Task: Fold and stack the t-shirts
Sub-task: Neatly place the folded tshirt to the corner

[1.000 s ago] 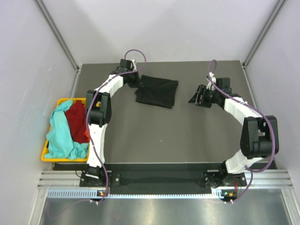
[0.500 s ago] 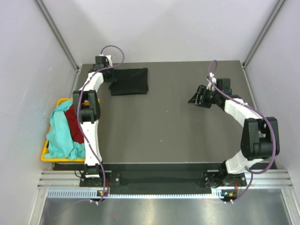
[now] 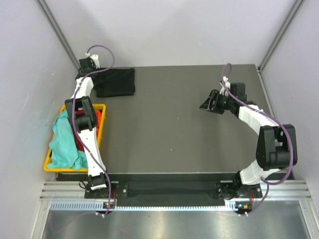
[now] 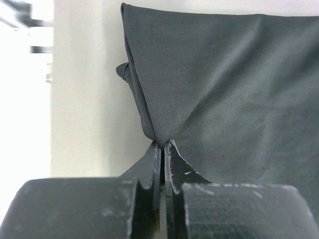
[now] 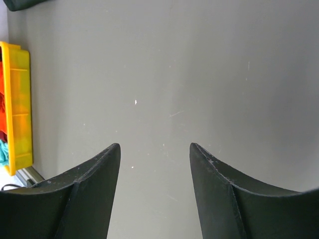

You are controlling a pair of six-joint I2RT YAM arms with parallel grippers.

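A folded black t-shirt (image 3: 117, 82) lies at the far left corner of the table. My left gripper (image 3: 96, 79) is shut on its left edge; in the left wrist view the gripper (image 4: 163, 144) pinches the cloth (image 4: 224, 89) at the fingertips. A teal t-shirt (image 3: 62, 142) and a red one (image 3: 79, 142) lie in the yellow basket (image 3: 102, 112), with a strip of orange cloth (image 3: 98, 117) beside them. My right gripper (image 3: 205, 105) is open and empty above the table at the right; the right wrist view shows it (image 5: 154, 148) over bare surface.
The yellow basket sits at the table's left edge and shows in the right wrist view (image 5: 17, 104). The left arm reaches over the basket. Grey walls and metal posts close in the table at left, right and back.
My left gripper has dragged the folded black t-shirt from the far middle of the table to the far left corner. The right arm has not moved.
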